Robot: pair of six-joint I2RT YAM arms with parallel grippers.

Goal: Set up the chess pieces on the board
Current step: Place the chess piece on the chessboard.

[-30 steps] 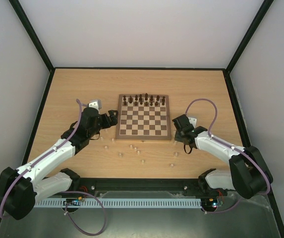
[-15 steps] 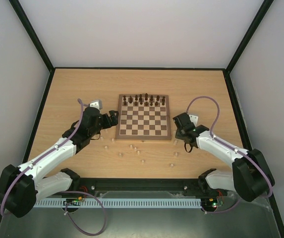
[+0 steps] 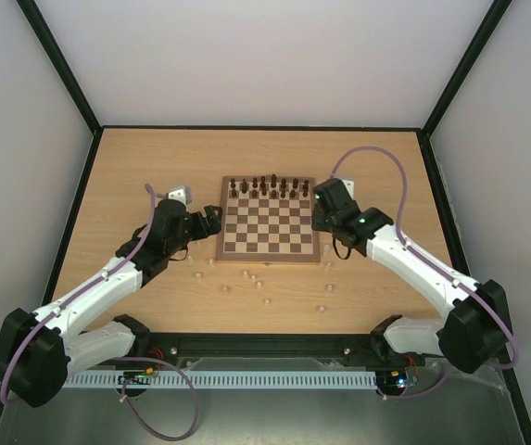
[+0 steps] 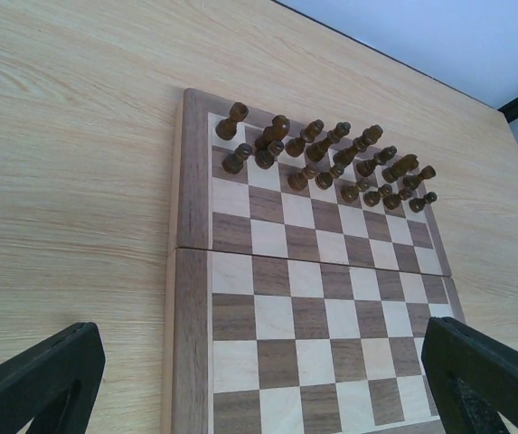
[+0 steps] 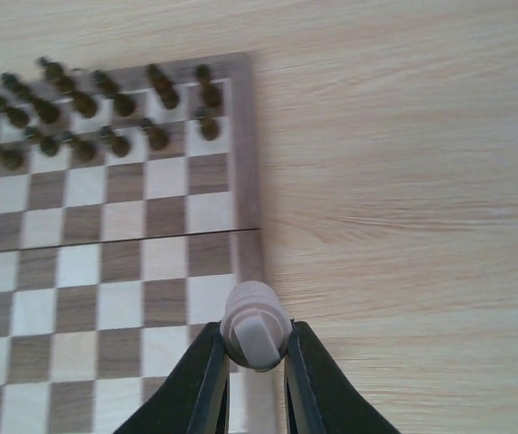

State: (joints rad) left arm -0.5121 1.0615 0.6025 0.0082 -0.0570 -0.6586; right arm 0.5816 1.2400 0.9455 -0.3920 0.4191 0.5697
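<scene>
The board (image 3: 267,232) lies mid-table, with dark brown pieces (image 3: 270,186) along its far rows. Several pale chess pieces (image 3: 254,278) lie loose on the table in front of it. My right gripper (image 3: 320,216) is at the board's right edge. In the right wrist view it (image 5: 255,342) is shut on a pale chess piece (image 5: 255,330), held above the board's right border (image 5: 248,262). My left gripper (image 3: 211,220) hovers at the board's left edge. In the left wrist view it (image 4: 259,371) is open and empty over the board (image 4: 277,316).
Loose pale pieces also lie at the near left (image 3: 197,274) and near right (image 3: 322,308) of the board. Dark pieces (image 4: 331,158) fill the board's far rows. Black frame rails border the table (image 3: 385,167).
My right gripper has risen from the table near the board's near-right corner and moved back to the board's right edge. The left arm has hardly moved.
</scene>
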